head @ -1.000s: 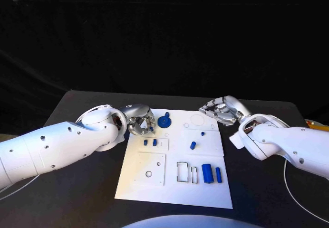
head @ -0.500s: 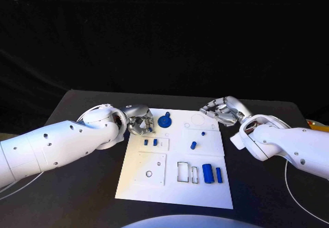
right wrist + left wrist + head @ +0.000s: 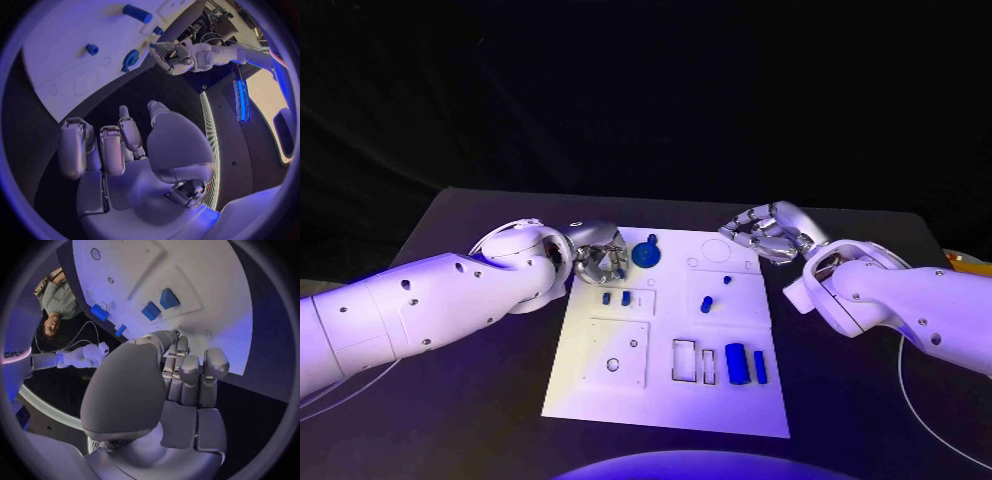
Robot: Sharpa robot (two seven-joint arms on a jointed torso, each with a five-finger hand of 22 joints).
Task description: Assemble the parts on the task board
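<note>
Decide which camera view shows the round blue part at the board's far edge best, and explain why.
The head view: the round blue part lies unobstructed on the task board. The right wrist view shows it small and edge-on; in the left wrist view I cannot pick it out.

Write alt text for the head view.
A white task board lies on a black table with small blue parts on it. The left robot hand and right robot hand sit at its far corners, the left holding a small blue part, the right holding nothing.
</note>
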